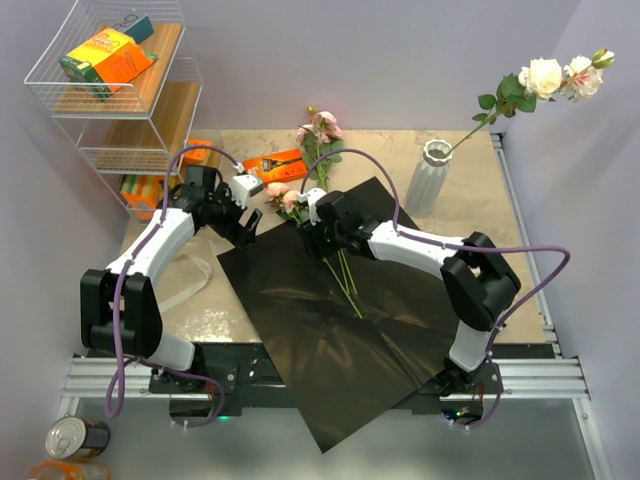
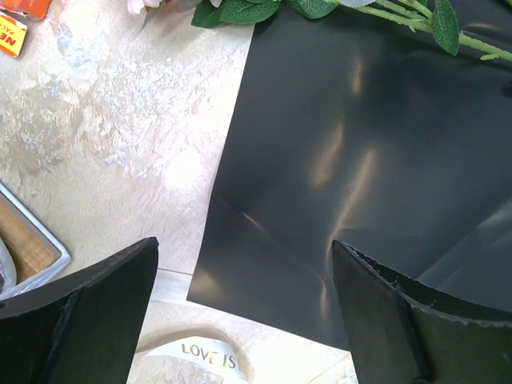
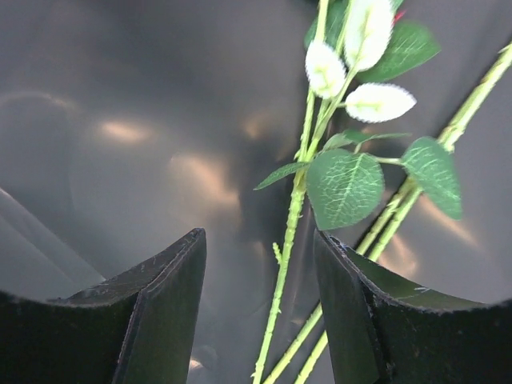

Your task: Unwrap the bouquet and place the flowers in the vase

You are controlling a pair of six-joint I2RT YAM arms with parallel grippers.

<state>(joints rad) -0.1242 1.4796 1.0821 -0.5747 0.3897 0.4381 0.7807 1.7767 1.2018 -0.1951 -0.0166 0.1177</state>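
The black wrapping sheet lies unfolded and flat on the table. Pink roses rest at its far edge, their green stems running down across the sheet. A white ribbed vase at the back right holds one flower spray. My right gripper is open low over the sheet, and a thin stem runs between its jaws. My left gripper is open above the sheet's left corner, holding nothing.
A loose ribbon printed "LOVE IS" lies beside the sheet's corner. More pink roses and an orange box lie at the back. A wire shelf stands at the far left. A can sits below the table's near left edge.
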